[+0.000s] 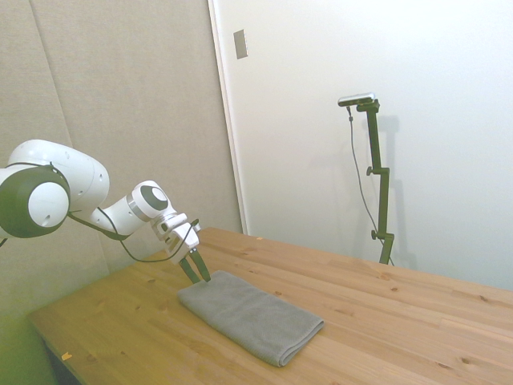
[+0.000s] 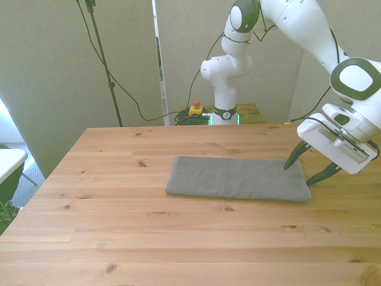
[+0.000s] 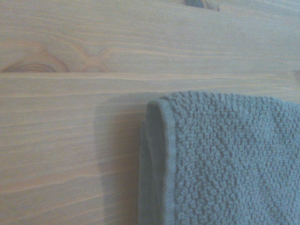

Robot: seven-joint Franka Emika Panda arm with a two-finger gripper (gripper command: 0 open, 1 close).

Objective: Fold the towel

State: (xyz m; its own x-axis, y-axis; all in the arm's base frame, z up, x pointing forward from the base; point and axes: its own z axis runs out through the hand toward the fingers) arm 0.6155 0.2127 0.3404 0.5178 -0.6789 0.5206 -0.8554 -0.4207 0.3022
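no readable text, labels, brands, numbers or signs

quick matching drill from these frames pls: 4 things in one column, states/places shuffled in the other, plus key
Things:
1. plain grey soft cloth towel
2. white robot gripper
3. light wooden plank table
4. small red-and-yellow button box

States or places:
A. behind the table's far edge, beside the robot's base
B. lying flat as a long folded strip
C. bare boards showing knots around the cloth
D. jaws open at the towel's end on the front view's right

Pairs: 1-B, 2-D, 3-C, 4-A
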